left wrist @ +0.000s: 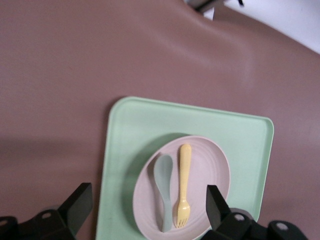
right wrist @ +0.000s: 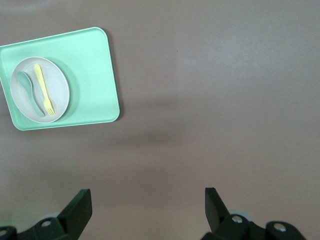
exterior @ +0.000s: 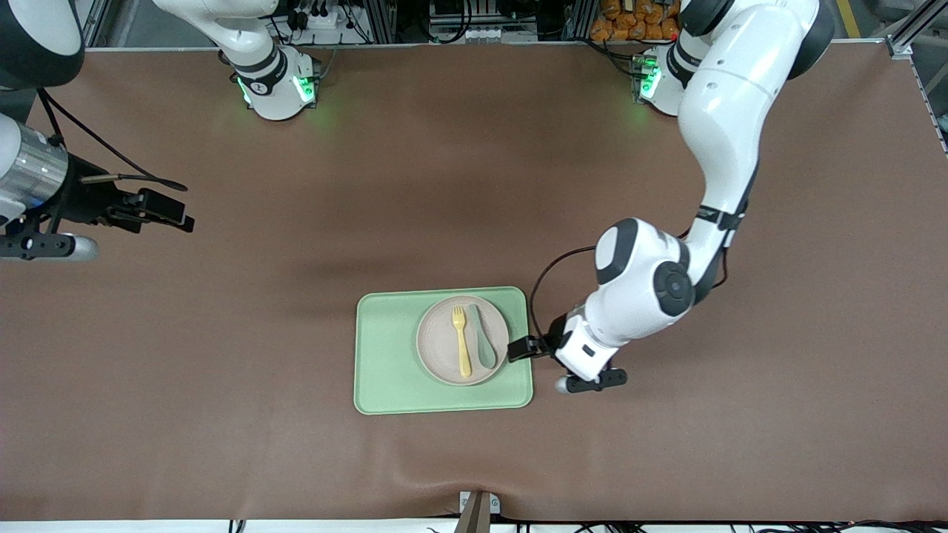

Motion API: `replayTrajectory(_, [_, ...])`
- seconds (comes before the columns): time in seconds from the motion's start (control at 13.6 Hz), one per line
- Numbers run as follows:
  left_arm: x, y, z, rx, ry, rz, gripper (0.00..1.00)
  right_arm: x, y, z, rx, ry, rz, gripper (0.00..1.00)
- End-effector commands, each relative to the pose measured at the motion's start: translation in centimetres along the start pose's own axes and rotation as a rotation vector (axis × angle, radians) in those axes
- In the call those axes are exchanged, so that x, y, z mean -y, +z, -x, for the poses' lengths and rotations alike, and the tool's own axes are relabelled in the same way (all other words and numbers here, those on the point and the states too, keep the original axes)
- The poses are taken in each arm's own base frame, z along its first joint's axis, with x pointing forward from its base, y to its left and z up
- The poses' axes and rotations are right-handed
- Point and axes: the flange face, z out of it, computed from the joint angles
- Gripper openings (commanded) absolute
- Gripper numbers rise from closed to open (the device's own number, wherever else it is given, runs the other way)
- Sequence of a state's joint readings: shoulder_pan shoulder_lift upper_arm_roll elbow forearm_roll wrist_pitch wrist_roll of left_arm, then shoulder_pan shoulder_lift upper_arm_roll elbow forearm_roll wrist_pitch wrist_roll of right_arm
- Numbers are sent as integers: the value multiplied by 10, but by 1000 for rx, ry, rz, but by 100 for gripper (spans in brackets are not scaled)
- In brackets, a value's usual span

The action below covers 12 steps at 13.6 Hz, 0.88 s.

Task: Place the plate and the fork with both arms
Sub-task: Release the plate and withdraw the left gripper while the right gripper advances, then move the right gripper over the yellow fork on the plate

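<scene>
Two black fingers (left wrist: 80, 202) of the left gripper (left wrist: 147, 210) stand wide apart and hold nothing, hovering over the edge of the rectangular light-green plastic tray (exterior: 385, 355) at the left arm's end of it. Between those fingers, in the left wrist view, lies the small round off-white matte plate (left wrist: 210, 170) with its low rim; it sits on the tray, in the half toward the left arm's end. On the plate rests the small pale-yellow plastic fork (left wrist: 183, 185), lying flat with its tines pointing toward the fingers. Just beside it, also on the plate, lies a grey-green plastic spoon (left wrist: 164, 190), roughly parallel to the fork and nearer the finger seen at the lower left of that view. In the front view the left gripper (exterior: 522, 348) appears at the tray's rim beside the plate (exterior: 441, 352), with the fork (exterior: 461, 342) and the spoon (exterior: 483, 340) side by side, the spoon closer to the fingers.

Well apart from all this, the right gripper (right wrist: 145, 207) waits over bare brown table (exterior: 222, 414) near the right arm's end; its fingers (right wrist: 80, 205) are likewise spread wide and empty. From its wrist camera the tray (right wrist: 95, 75), plate (right wrist: 60, 87), fork (right wrist: 44, 90) and spoon (right wrist: 29, 92) show small and far from those fingers. In the front view the right gripper (exterior: 174, 211) hangs at the frame's edge.
</scene>
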<state>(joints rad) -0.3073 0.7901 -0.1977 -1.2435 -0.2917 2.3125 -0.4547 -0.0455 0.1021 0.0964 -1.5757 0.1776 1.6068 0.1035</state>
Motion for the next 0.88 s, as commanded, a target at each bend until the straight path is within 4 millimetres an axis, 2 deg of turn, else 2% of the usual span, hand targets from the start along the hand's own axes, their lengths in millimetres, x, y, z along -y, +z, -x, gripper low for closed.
replayTrajectory(0.0, [16, -83, -15, -30, -2, -109, 100, 13, 9, -17, 0, 3, -27, 100])
replayTrajectory(0.22, [36, -185, -18, -47, 24, -273, 100, 47, 24, -54, -19, -73, -35, 100])
replayTrajectory(0.37, [44, -237, -12, -59, 20, -331, 100, 62, 49, -76, -51, -88, -52, 100])
replayTrajectory(0.51, [61, -299, -2, -57, -5, -380, 100, 112, 80, -88, -86, -128, -54, 100])
replayTrajectory(0.66, [77, -349, 16, -15, -9, -406, 100, 141, 107, -110, -79, -69, -64, 100])
replayTrajectory(0.81, [91, -383, 28, 13, 3, -419, 100, 169, 139, -123, -67, -37, -64, 100])
